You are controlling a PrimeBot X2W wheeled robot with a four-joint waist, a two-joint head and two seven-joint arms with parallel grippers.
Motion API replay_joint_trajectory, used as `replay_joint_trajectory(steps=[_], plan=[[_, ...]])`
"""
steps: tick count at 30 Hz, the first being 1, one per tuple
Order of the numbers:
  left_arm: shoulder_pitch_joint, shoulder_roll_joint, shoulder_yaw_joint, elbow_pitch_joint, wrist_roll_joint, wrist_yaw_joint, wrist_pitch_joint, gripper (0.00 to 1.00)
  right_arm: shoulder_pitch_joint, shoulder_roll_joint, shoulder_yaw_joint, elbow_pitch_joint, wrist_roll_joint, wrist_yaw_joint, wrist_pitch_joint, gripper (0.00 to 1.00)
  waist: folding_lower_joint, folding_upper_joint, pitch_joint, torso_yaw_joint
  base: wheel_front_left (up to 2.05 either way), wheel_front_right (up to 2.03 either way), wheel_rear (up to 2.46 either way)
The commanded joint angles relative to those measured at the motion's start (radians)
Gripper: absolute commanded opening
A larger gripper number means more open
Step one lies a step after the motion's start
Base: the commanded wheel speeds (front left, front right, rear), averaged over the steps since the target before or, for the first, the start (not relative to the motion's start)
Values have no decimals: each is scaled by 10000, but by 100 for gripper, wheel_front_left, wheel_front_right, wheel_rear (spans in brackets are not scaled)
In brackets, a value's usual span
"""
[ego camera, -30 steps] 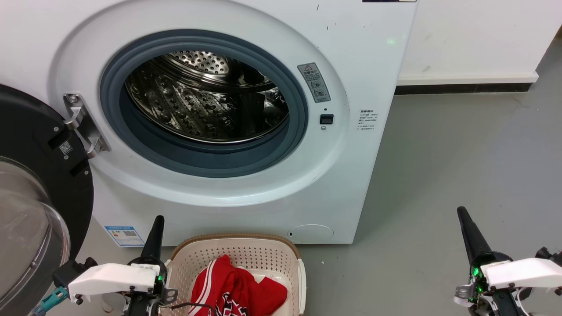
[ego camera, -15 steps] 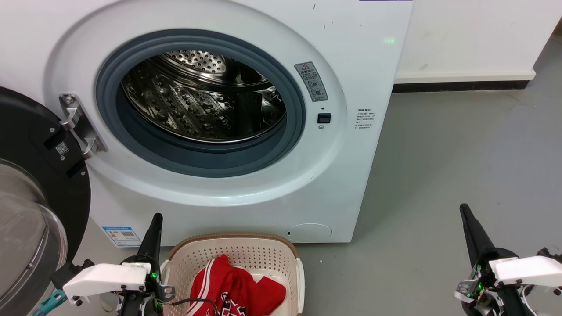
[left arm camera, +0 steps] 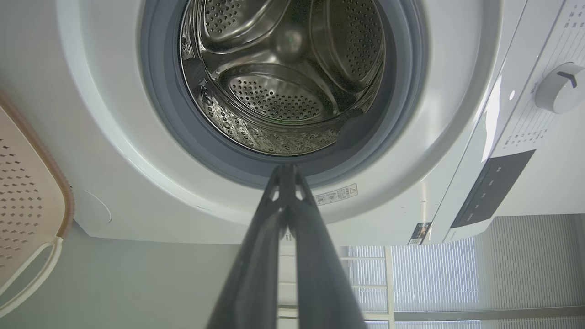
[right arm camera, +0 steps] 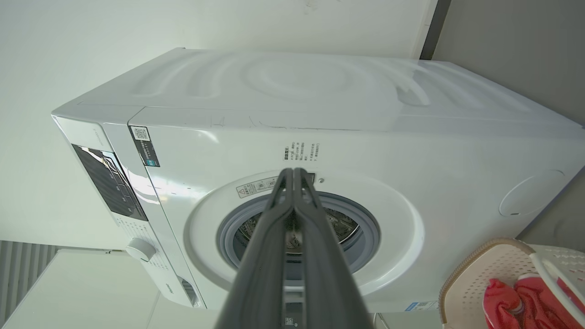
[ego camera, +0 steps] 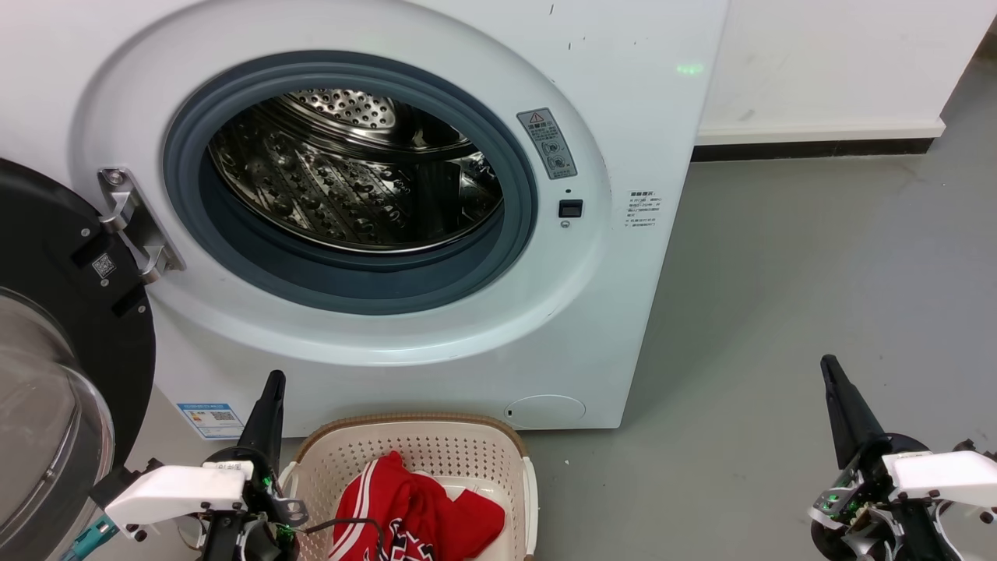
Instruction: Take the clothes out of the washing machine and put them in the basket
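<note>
The white washing machine point(ego camera: 436, 343) stands with its black-framed door point(ego camera: 54, 327) swung open to the left; its steel drum point(ego camera: 350, 179) holds no fabric that I can see. Red clothes point(ego camera: 413, 514), one with white stripes, lie in the cream basket point(ego camera: 475, 452) on the floor below the porthole. My left gripper point(ego camera: 274, 379) is shut and empty, just left of the basket. My right gripper point(ego camera: 827, 362) is shut and empty, far right over the grey floor. The drum point(left arm camera: 283, 82) also looks bare in the left wrist view. The basket point(right arm camera: 484, 274) and clothes point(right arm camera: 516, 301) sit at the right wrist view's lower right.
A white wall with a dark skirting strip point(ego camera: 810, 148) runs behind the machine on the right. Open grey floor point(ego camera: 802, 296) lies to the right of the machine. A control dial point(left arm camera: 560, 87) is on the machine's panel.
The head camera has shifted slightly, so the machine sits a little further left. Both grippers stay shut at their places low in the view; the clothes lie unchanged in the basket.
</note>
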Motion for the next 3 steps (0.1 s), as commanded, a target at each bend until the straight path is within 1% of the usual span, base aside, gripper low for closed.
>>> replay_joint_trajectory(steps=[1, 3], plan=[[-73, -20, 60, -5, -199, -59, 60, 0, -243, 16, -34, 45, 198, -3, 39, 0, 0, 0, 4, -8, 0, 0, 0], [-83, -23, 82, -2, -337, -77, 108, 0, -266, 21, -52, 75, 334, -3, 68, 0, 0, 0, 9, -18, 0, 0, 0]])
